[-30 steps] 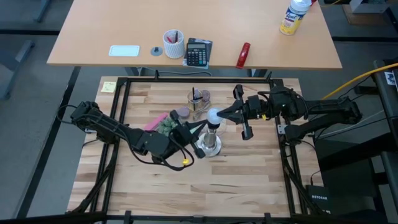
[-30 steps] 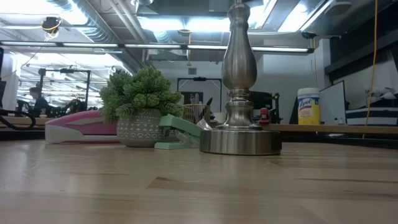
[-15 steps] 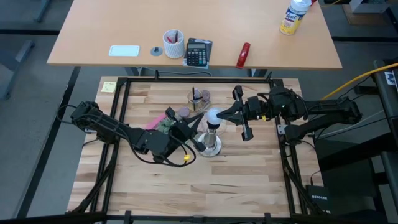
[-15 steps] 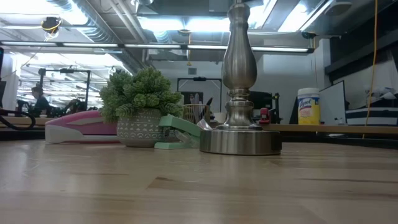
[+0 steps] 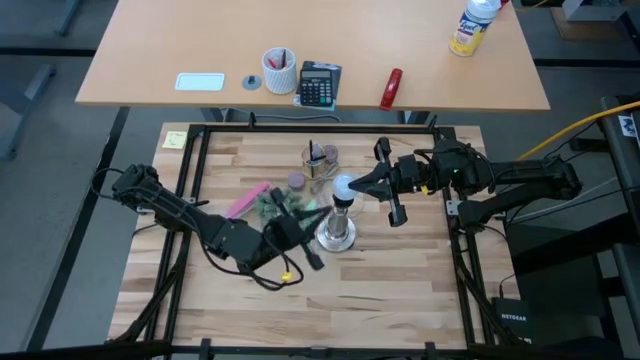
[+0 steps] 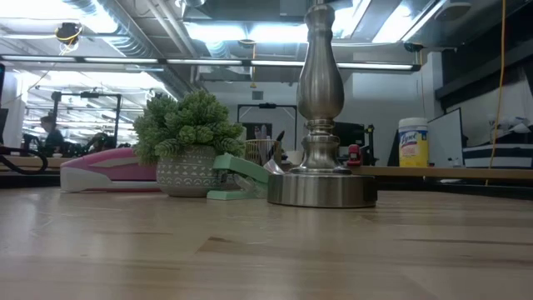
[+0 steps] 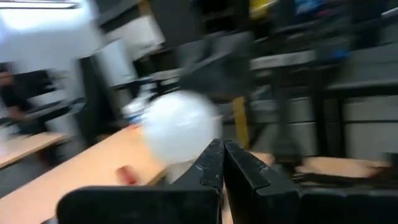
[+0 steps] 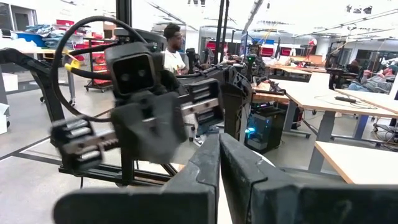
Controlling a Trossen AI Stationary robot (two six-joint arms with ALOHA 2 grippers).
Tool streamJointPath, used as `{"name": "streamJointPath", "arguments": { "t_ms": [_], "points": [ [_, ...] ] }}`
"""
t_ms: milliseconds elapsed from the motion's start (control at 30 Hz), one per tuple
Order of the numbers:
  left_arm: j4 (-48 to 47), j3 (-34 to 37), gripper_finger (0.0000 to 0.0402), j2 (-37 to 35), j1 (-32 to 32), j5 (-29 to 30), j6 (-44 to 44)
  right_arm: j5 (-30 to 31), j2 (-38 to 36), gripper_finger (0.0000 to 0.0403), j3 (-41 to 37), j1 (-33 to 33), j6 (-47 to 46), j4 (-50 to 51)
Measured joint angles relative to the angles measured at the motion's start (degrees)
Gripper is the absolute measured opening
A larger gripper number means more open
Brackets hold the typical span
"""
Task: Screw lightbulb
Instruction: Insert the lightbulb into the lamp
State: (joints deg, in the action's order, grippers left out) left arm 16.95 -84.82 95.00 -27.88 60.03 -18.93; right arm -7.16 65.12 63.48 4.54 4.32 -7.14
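The frosted white lightbulb [image 5: 343,185] sits on top of the silver stand [image 5: 336,233], whose round base [image 6: 321,190] rests on the wood table. In the low view the bulb is cut off above the picture's top. My right gripper [image 5: 360,185] is shut, level with the bulb, its tips right at the bulb's right side. My left gripper [image 5: 314,216] is shut, just left of the stand. Its wrist view shows the blurred bulb [image 7: 178,133] beyond the fingertips [image 7: 219,163]. My right gripper comes level from the table's right, its shut tips right against the bulb's right side [image 5: 351,185]. Whether they touch the bulb I cannot tell: its wrist view shows the shut fingers [image 8: 217,163] and my left gripper, but not the place of touch.
A potted plant [image 6: 188,140], a pink stapler [image 6: 108,171] and a green stapler [image 6: 239,177] stand left of the stand. A glass with pens [image 5: 318,158] stands behind it. The table's near half is bare wood [image 5: 330,295]. A person [image 8: 172,48] sits in the room beyond.
My left gripper has moved toward the table's near side and has rolled about its own axis. The bulb, the stand and my right gripper have stayed where they were.
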Motion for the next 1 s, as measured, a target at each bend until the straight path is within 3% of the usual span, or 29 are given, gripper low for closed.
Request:
{"name": "streamJointPath", "arguments": {
  "t_ms": [133,300,533,1000],
  "points": [
    [-0.11,0.00,0.0001,0.00,0.67,-9.73,2.39,0.00,0.00,0.0017,0.00,0.00,0.01,0.00],
    [-0.40,0.00,0.0001,0.00,2.34,-11.39,3.78,0.02,0.00,0.0017,0.00,0.00,0.02,0.00],
    [-1.35,0.00,0.0001,0.00,4.52,-10.90,3.97,0.02,0.00,0.0017,0.00,0.00,0.02,0.00],
    [-1.35,0.00,0.0001,0.00,4.61,-0.62,1.70,-1.96,0.00,0.0017,-0.02,-0.04,0.02,0.24]
  ]
}}
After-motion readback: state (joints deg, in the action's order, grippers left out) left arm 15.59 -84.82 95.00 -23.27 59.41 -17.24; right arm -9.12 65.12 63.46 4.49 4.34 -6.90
